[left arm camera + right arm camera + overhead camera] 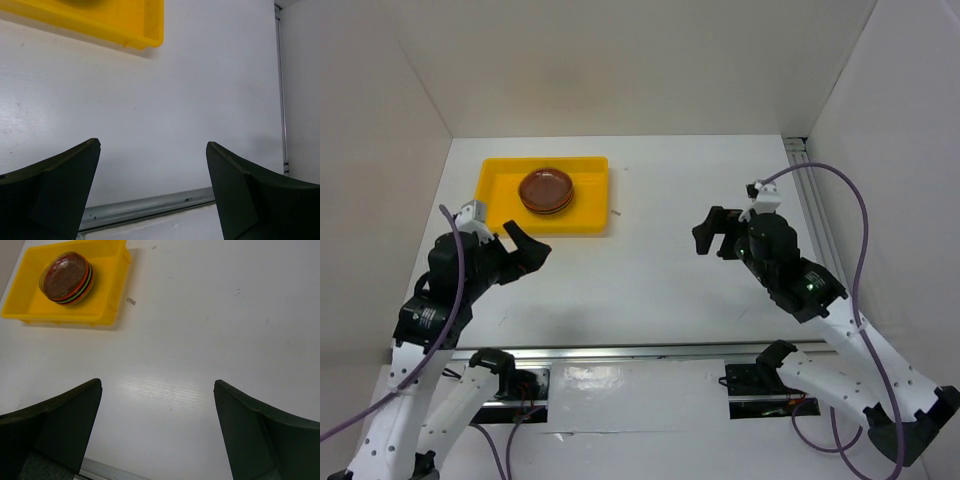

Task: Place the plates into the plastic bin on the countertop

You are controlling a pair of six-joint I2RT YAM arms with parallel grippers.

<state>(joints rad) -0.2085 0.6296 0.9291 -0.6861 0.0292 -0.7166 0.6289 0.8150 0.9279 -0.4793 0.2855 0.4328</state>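
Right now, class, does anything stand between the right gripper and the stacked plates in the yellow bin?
Nothing big does. Mostly bare countertop lies between the right gripper, its fingers open, and the yellow bin holding the plates. A tiny speck lies beside the bin, about on that line.

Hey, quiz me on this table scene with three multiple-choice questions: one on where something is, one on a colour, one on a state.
1. Where is the stack of plates?
A) inside the plastic bin
B) beside it
C) held in the air

2. What colour is the plastic bin?
A) blue
B) yellow
C) white

3. How do the left pincer and right pincer stand?
A) both shut on plates
B) one open, one shut
C) both open, empty

Answers:
1 A, the stack sits within the bin's walls.
2 B, it is bright yellow in every view.
3 C, each wrist view shows spread fingers with only countertop between them.
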